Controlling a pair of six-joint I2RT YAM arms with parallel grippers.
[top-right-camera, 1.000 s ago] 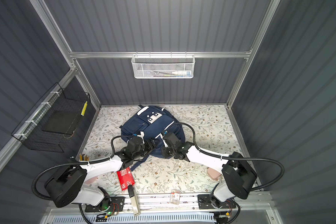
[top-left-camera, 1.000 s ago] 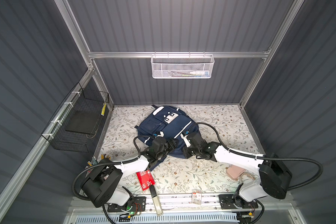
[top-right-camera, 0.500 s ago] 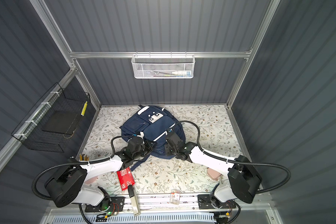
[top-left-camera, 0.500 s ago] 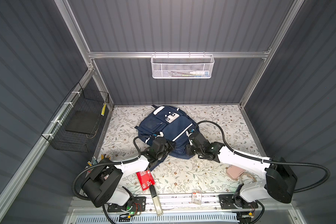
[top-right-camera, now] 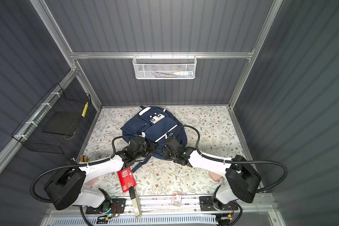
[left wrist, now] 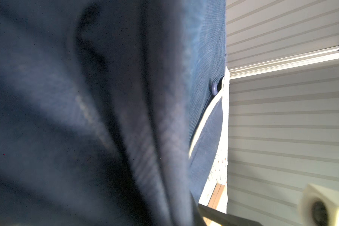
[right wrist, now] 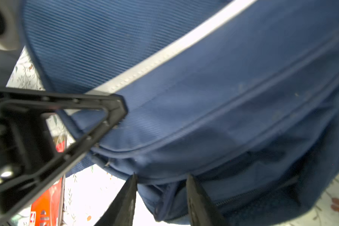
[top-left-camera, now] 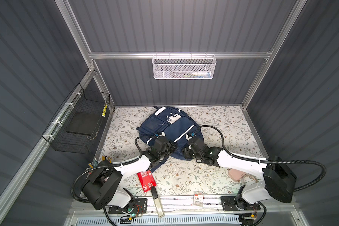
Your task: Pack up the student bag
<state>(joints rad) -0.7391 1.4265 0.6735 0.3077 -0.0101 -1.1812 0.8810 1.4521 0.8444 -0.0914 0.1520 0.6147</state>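
1. The student bag (top-left-camera: 173, 125) (top-right-camera: 155, 125) lies flat on the flowery table (top-left-camera: 219, 121), close to the back wall. Its white patch faces up in both top views.
2. Both claws are at the bag's near edge, the side closest to the robot.
3. The left claw (top-left-camera: 172, 146) (top-right-camera: 154, 145) is at the left part of that edge and touches the blue cloth.
4. In the left wrist view, dark blue bag cloth fills most of the picture, right up against the camera. The fingers are hidden there, so I cannot tell if this claw is open or pinching.
5. The right claw (top-left-camera: 185, 152) (right wrist: 161, 193) is at the right part of the same edge, just beside the left claw.
6. In the right wrist view, its two black fingers (right wrist: 128, 197) stand a little way apart. The bag's bottom seam sits at the gap between them. This claw is part way open and clamps nothing.
7. A red booklet (top-left-camera: 146, 179) lies on the table near the left arm, apart from the bag.
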